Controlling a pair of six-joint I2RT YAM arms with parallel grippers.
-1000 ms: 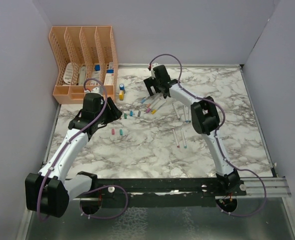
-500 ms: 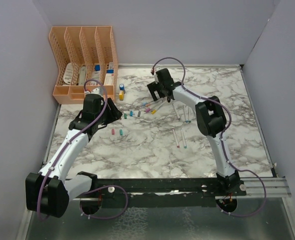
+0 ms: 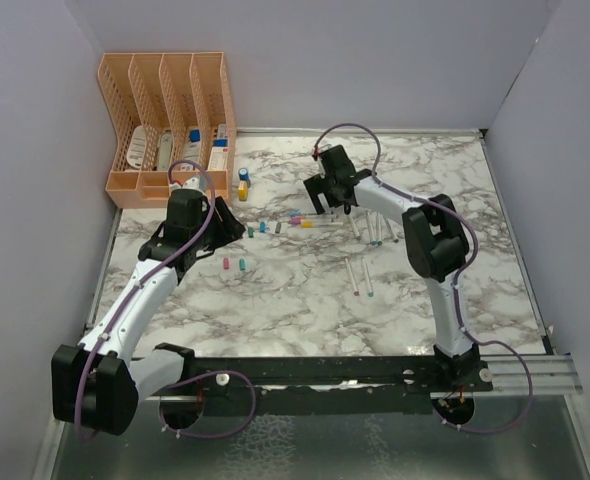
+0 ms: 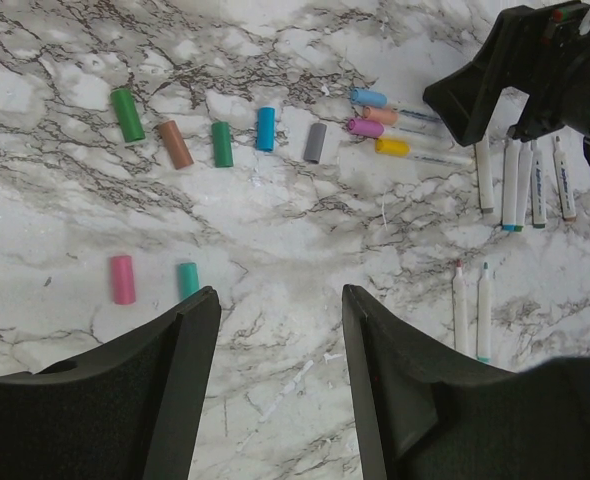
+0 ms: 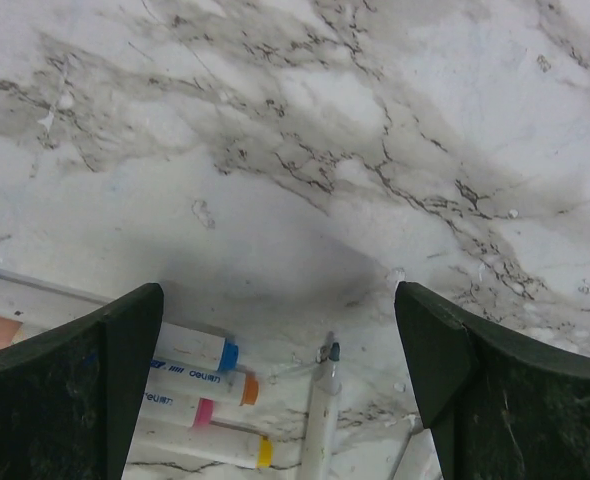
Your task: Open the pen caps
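Orange rack (image 3: 165, 120) at the desk's (image 3: 305, 300) far-left corner holds white packs (image 3: 165, 148) (labels unreadable). Just in front of it, left tool (image 4: 280, 300) hangs half-spread, empty, above loose pen caps (image 4: 221, 143); farther right, right tool (image 5: 275, 300) gapes wide, empty, above pens (image 5: 190, 345).

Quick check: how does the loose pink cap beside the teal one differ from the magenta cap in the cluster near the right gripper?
The loose pale pink plastic cap lies off any pen beside the teal cap; the magenta plastic cap sits on its white pen barrel. The pink cap points away from the left wrist camera; the magenta one lies crosswise. Both are short cylinders lying flat on the marble table.
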